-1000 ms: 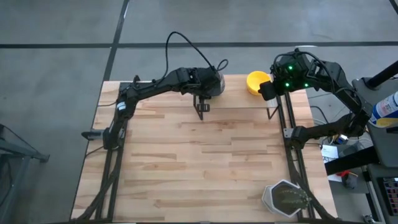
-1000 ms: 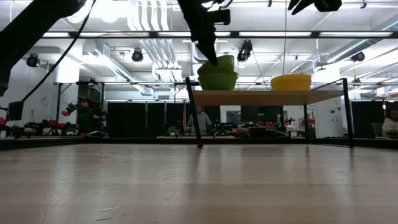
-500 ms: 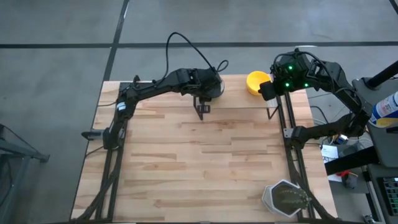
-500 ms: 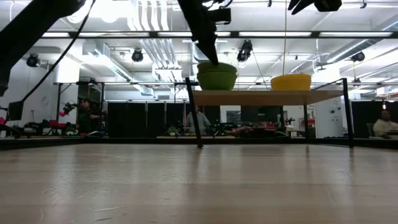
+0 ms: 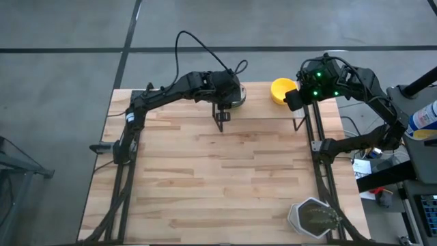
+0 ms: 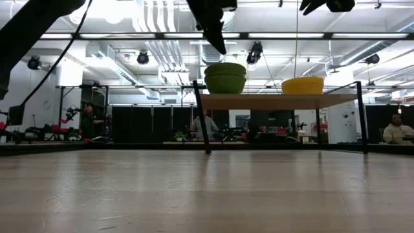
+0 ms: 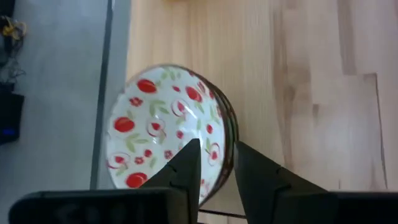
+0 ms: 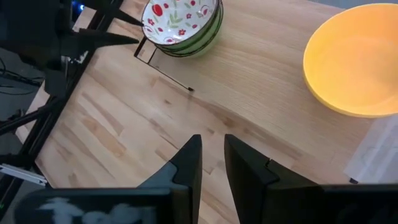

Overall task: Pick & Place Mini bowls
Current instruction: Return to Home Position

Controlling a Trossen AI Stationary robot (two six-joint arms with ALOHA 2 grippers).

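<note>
A stack of mini bowls [image 5: 234, 97] stands by the table's far edge; its top bowl [image 7: 168, 142] is white with red flowers, and the outsides [image 6: 225, 78] look green. One yellow bowl [image 5: 280, 89] sits to its right, also seen in the right wrist view [image 8: 357, 59]. My left gripper [image 7: 217, 155] hovers open just above the stack's rim, clear of it in the low view [image 6: 213, 29]. My right gripper [image 8: 212, 146] hangs slightly open above the table beside the yellow bowl.
A grey hexagonal plant pot [image 5: 313, 217] stands at the near right corner. Dark frame rods [image 5: 315, 147] run along the table's right side and others along its left [image 5: 123, 171]. Bare wood [image 5: 225, 178] fills the middle. People sit in the room beyond.
The top bowl, tilted and raised under my left gripper's finger a second ago, has dropped level into the stack. My left gripper has let go of it and risen clear above the stack.
</note>
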